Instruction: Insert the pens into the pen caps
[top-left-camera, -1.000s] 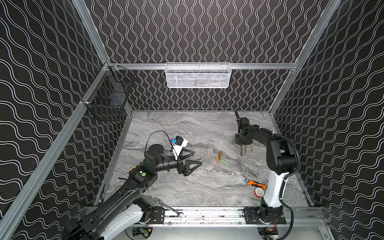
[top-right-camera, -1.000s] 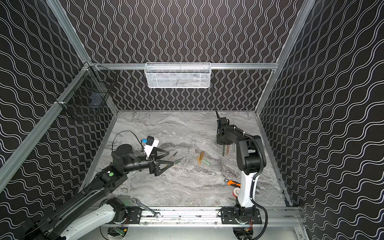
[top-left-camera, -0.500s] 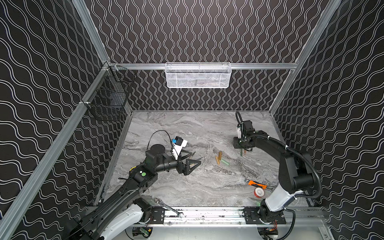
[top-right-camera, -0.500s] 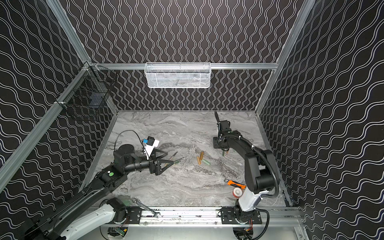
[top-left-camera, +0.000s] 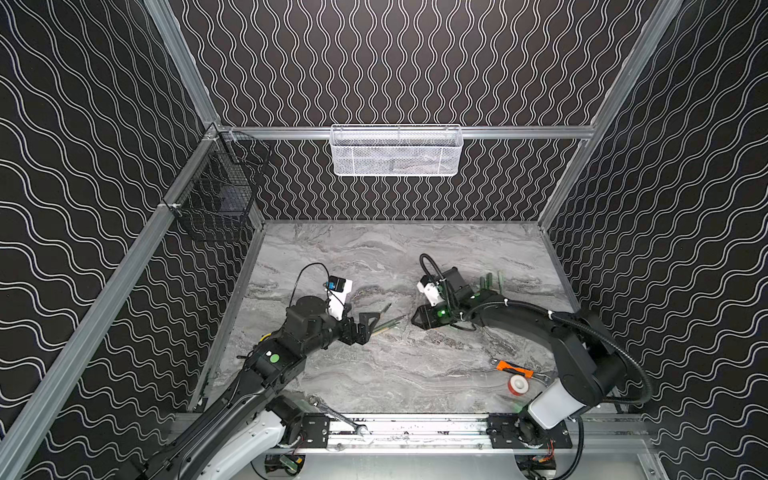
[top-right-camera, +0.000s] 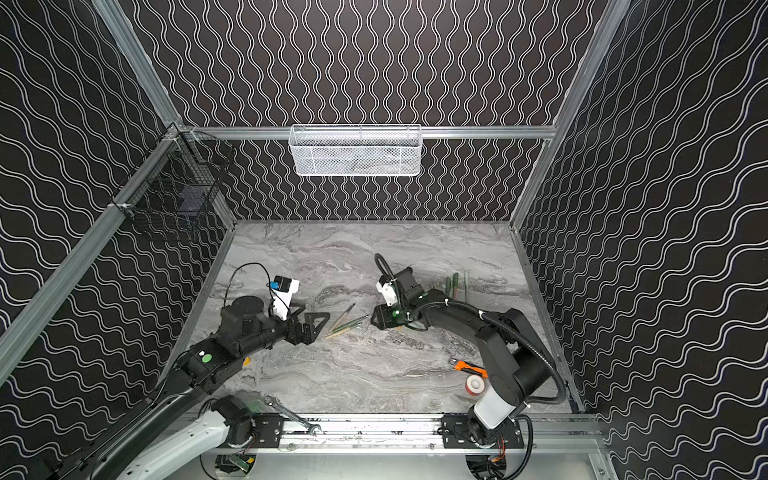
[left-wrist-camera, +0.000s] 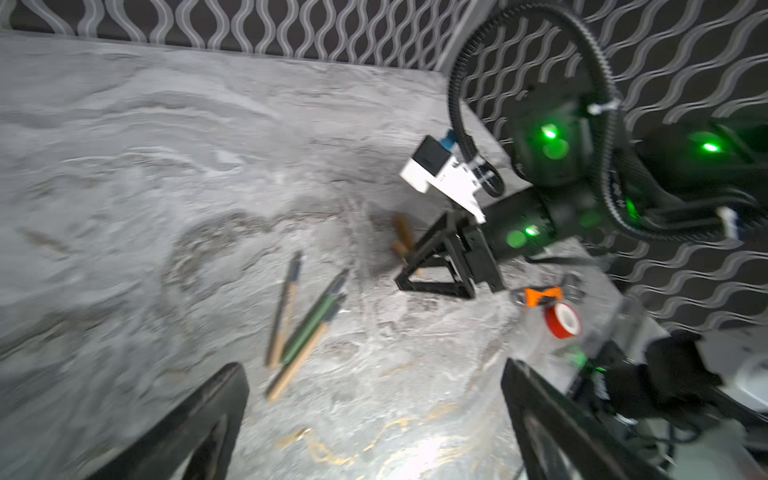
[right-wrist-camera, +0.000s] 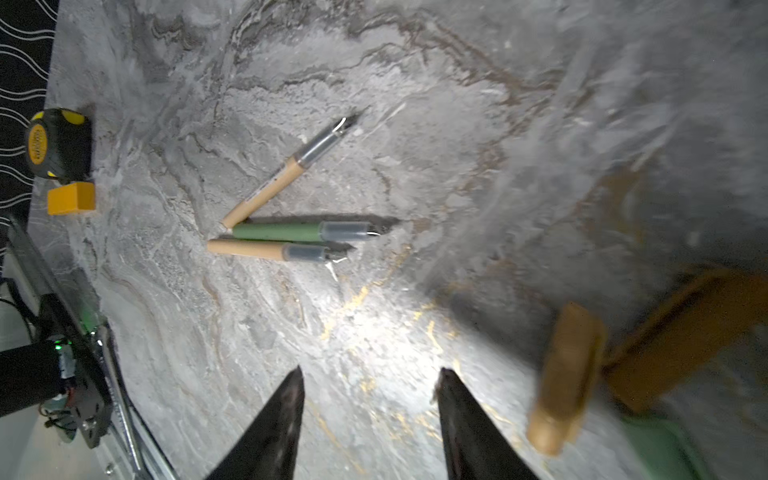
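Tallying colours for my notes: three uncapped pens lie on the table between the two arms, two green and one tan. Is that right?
No, the colours are swapped: the right wrist view shows two tan pens and one green pen. The rest is right: three, uncapped, lying on the table.

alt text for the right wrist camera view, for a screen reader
Three uncapped pens, two tan and one green, lie close together on a grey marble table, ahead of the right pincer, whose jaws stand open and empty. A blurred tan pen cap lies beside the pincer, and a yellow-and-black tape measure sits near the table's edge.
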